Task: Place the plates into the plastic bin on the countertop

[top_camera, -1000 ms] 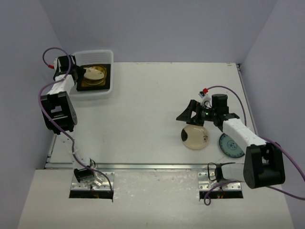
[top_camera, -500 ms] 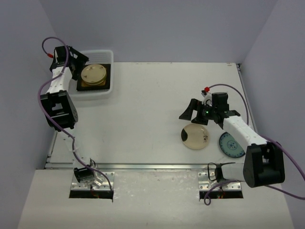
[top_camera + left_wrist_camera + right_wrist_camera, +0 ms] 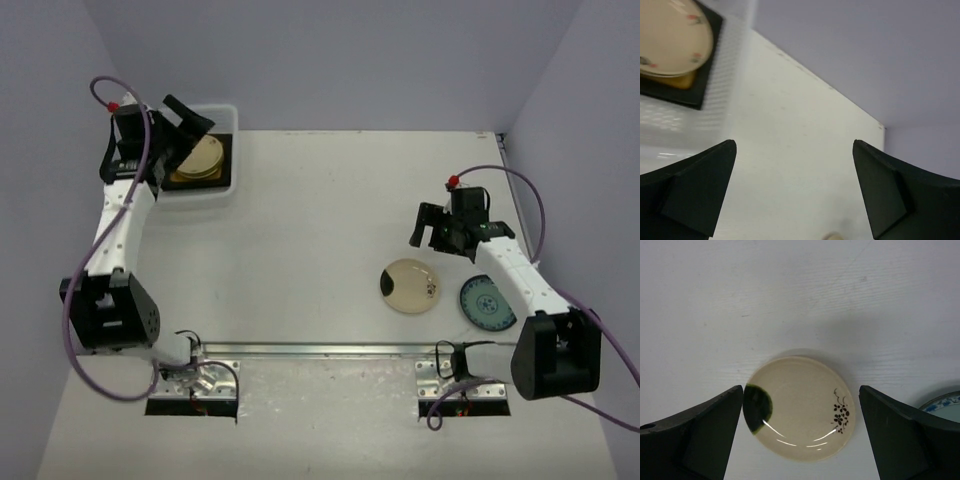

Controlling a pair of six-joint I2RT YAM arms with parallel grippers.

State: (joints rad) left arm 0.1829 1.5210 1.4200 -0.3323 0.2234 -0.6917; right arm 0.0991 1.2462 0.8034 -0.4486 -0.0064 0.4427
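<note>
The plastic bin (image 3: pixel 222 192) stands at the far left of the countertop (image 3: pixel 320 210). It holds a cream round plate (image 3: pixel 201 156) stacked on a dark square plate (image 3: pixel 226 172). Both show in the left wrist view, the cream plate (image 3: pixel 670 40) on the square one (image 3: pixel 697 95). My left gripper (image 3: pixel 188 135) is open and empty above the bin. A cream plate with a green patch (image 3: pixel 410 285) and a blue-patterned plate (image 3: pixel 487 302) lie at the right. My right gripper (image 3: pixel 446 238) hangs open and empty above the cream plate (image 3: pixel 800 410), jaws (image 3: pixel 801 427) no wider than it.
The blue-patterned plate's edge (image 3: pixel 946 404) shows just right of my right finger. A metal rail (image 3: pixel 320 350) runs along the countertop's front edge. Grey walls close the back and both sides.
My left gripper has lifted off the stack in the bin and turned toward the table. My right gripper has shifted right and sunk slightly, and now looks down at a slant on the cream plate.
</note>
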